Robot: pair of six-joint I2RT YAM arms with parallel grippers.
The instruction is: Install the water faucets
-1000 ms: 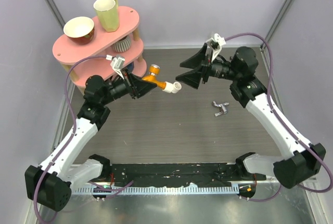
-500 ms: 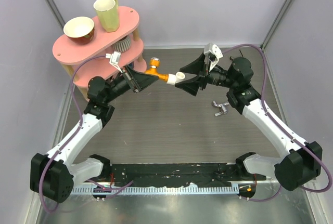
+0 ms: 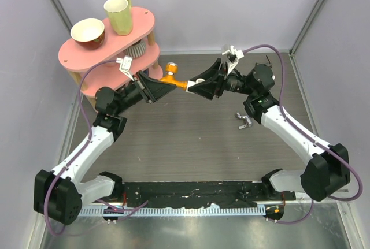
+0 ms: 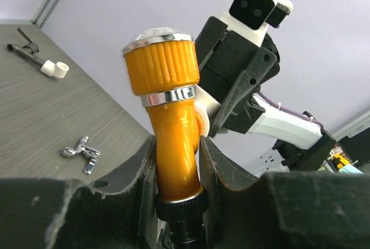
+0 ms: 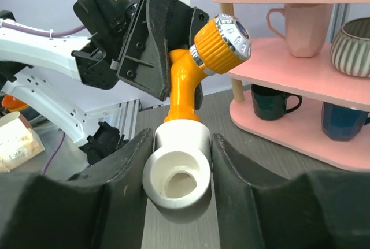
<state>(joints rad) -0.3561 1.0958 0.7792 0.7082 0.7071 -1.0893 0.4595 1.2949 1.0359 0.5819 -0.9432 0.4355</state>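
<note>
right end effector [image 5: 178,145] now grips white fitting [image 5: 173,186].

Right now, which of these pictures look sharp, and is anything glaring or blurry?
Top external view: even light, everything sharp. Left wrist view: glare streaks on the orange tap; near fingers dark and soft. Right wrist view: white fitting crisp, shadow beneath it.

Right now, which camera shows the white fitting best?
Right wrist: the white fitting fills the foreground, open end toward the lens, between the right jaws, joined to the orange tap. Left wrist shows only a white sliver behind the tap; top view, a speck at the right gripper.
</note>
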